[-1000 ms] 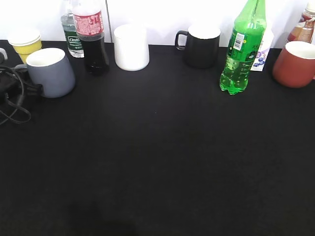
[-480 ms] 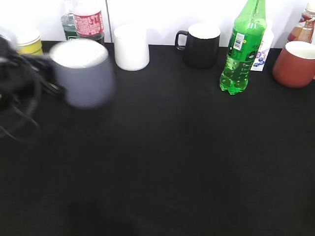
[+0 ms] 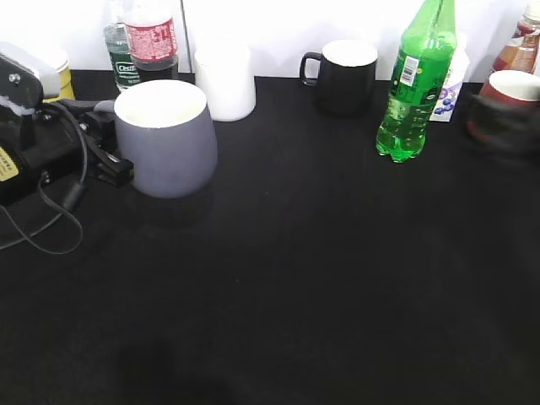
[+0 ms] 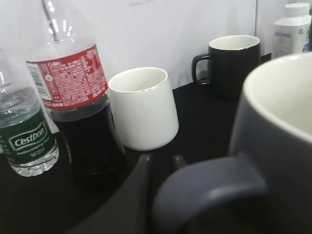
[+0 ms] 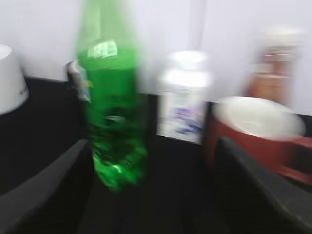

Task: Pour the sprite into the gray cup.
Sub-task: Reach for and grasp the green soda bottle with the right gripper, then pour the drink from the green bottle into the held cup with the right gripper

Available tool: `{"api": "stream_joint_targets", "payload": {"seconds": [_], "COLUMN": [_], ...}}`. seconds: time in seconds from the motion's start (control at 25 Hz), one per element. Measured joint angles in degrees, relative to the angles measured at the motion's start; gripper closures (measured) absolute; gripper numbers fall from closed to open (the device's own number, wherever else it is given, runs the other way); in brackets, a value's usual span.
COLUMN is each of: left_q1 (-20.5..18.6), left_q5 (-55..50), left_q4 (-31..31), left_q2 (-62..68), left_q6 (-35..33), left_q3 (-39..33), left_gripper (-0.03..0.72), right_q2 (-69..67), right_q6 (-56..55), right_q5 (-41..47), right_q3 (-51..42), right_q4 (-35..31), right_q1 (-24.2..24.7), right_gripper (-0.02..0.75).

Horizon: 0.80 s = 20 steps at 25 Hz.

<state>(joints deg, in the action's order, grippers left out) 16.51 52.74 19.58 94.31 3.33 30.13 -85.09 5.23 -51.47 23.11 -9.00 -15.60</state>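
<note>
Left gripper (image 3: 114, 164) clamps the gray cup (image 3: 165, 137) by its handle. The sprite (image 3: 415, 84) stands untouched, well right of the cup. Right gripper (image 5: 151, 195) jaws spread wide, empty. Pour not begun.

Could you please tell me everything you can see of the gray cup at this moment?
The gray cup is a squat, rounded blue-gray mug, ceramic by its look, with a white inside and loop handle. It is upright and looks empty. The left gripper holds it at the handle side, in front of the cola bottle and white cup.
</note>
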Motion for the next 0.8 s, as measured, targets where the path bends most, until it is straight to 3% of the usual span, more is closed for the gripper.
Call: {"api": "stream_joint_targets", "payload": {"seconds": [0.12, 0.2, 0.44, 0.6, 0.72, 0.8], "left_q1": [0.00, 0.00, 0.00, 0.00, 0.00, 0.00], "left_q5": [0.00, 0.00, 0.00, 0.00, 0.00, 0.00], "left_q4": [-0.17, -0.39, -0.56, -0.56, -0.38, -0.15], "left_q2": [0.00, 0.00, 0.00, 0.00, 0.00, 0.00], "left_q6": [0.00, 0.00, 0.00, 0.00, 0.00, 0.29], "left_q3": [0.00, 0.00, 0.00, 0.00, 0.00, 0.00], "left_gripper": [0.611, 0.611, 0.611, 0.611, 0.612, 0.612], "right_q2": [-12.48, -18.96, -32.84, -38.04, -36.14, -28.68], "right_q6": [-1.31, -1.67, 0.97, 3.92, 4.39, 6.75], "right_q5": [-5.76, -6.35, -8.34, -14.93, -14.51, -10.38], "right_q3": [6.84, 11.94, 23.87, 28.81, 27.54, 25.00], "right_q4": [-4.57, -4.90, -9.57, -9.86, -8.40, -0.52], "right_q1": [-5.45, -5.73, -5.73, -5.73, -5.73, -6.15], "right_gripper": [0.130, 0.083, 0.077, 0.276, 0.300, 0.300]}}
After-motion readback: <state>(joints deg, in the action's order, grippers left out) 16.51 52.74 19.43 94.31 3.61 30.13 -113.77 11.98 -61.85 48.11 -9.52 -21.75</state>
